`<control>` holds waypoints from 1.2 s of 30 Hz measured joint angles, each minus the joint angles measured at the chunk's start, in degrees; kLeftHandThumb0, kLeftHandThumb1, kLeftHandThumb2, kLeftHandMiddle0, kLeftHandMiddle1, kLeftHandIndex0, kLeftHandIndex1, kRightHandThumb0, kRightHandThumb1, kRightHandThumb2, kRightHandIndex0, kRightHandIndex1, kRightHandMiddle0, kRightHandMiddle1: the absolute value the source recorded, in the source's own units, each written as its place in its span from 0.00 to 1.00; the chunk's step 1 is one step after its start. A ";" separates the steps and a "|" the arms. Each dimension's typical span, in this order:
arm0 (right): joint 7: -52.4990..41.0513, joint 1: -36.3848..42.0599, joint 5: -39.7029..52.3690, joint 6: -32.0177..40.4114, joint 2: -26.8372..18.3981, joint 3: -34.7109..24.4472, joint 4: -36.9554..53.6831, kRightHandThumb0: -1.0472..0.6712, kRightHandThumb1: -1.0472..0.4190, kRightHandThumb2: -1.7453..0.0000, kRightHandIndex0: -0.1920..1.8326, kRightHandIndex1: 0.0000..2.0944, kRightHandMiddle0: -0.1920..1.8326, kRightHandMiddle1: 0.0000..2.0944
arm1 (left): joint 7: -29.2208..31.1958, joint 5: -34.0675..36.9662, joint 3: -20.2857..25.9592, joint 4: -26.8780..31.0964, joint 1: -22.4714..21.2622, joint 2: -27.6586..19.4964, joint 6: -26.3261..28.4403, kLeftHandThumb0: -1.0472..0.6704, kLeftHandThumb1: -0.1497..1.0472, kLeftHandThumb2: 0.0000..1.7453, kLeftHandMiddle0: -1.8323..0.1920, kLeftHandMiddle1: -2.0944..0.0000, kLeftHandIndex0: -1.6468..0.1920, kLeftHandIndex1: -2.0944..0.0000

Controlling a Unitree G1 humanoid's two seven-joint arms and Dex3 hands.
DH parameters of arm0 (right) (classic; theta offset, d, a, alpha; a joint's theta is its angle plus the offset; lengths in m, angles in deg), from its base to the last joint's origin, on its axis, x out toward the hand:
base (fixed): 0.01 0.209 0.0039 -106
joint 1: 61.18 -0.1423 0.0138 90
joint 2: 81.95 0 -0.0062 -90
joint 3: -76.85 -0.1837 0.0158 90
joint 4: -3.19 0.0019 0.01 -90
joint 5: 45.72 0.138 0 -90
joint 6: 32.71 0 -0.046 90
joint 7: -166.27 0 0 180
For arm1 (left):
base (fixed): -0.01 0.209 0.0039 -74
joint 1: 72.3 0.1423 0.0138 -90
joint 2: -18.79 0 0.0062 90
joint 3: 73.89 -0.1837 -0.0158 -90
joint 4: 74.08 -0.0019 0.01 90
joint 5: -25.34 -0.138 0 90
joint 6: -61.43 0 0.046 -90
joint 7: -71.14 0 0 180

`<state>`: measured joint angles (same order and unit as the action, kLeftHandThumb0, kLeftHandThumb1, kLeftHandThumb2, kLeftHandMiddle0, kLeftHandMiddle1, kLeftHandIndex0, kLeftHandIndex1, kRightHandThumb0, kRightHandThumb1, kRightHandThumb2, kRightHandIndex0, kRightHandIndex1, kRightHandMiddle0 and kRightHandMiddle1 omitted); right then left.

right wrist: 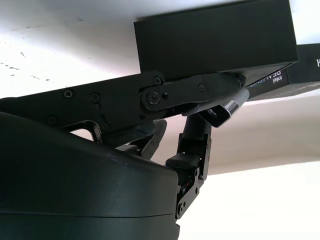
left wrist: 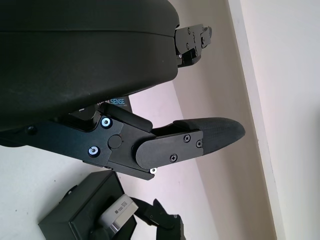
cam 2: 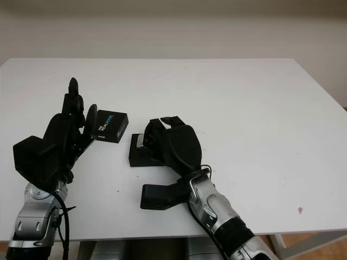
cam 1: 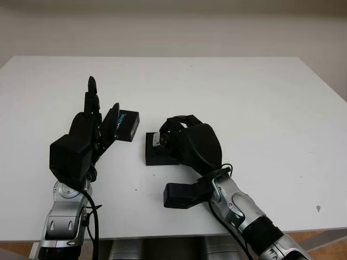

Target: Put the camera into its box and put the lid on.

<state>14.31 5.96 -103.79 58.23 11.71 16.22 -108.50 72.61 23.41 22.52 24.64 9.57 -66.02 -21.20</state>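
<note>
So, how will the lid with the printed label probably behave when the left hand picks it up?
The lid looks like a thin-walled, boxy cover, so it is probably light and stiff. It lies flat on the table, so it should slide rather than tip or roll. Its smooth dark faces may slip between the left hand's fingers. The right hand holds the camera.

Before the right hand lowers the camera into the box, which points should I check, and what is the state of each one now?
1. Camera held by right hand: ok, the fingers are curled around it.
2. Camera above the black box: ok, it sits over the box's near part.
3. Camera fully seated in the box: cannot tell, the hand hides the opening.
4. Lid out of the way: ok, it lies on the table beside the box, apart from it.
5. Left hand clear of the box: ok, open, beside the lid.
</note>
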 measured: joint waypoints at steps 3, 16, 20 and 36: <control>-0.59 0.01 0.34 -0.01 -0.07 -0.01 0.25 0.29 0.00 0.95 0.34 0.26 0.40 0.65 | -0.04 -0.21 -0.01 0.09 0.00 0.00 0.41 0.17 1.00 0.34 1.00 1.00 1.00 1.00; 1.37 -0.08 4.73 -9.16 -3.67 -1.67 0.08 0.33 0.00 0.91 0.26 0.34 0.30 0.85 | -0.41 0.17 -0.07 0.05 0.00 1.14 0.06 0.21 1.00 0.34 1.00 1.00 1.00 1.00; 1.11 -0.21 5.90 -11.48 -4.69 -3.11 1.82 0.33 0.00 0.92 0.25 0.34 0.30 0.82 | -0.39 -0.11 -0.33 -0.11 -0.01 1.17 -0.93 0.21 1.00 0.34 1.00 1.00 1.00 1.00; -2.49 -1.69 7.79 -15.36 -5.63 -6.41 7.38 0.33 0.00 0.95 0.27 0.30 0.33 0.70 | -0.52 -0.08 -0.99 -1.61 -0.13 1.89 -2.96 0.22 1.00 0.34 1.00 1.00 1.00 1.00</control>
<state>11.82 4.26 -96.00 42.87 6.08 9.81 -101.12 72.08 23.33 21.53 23.02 9.45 -64.13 -24.16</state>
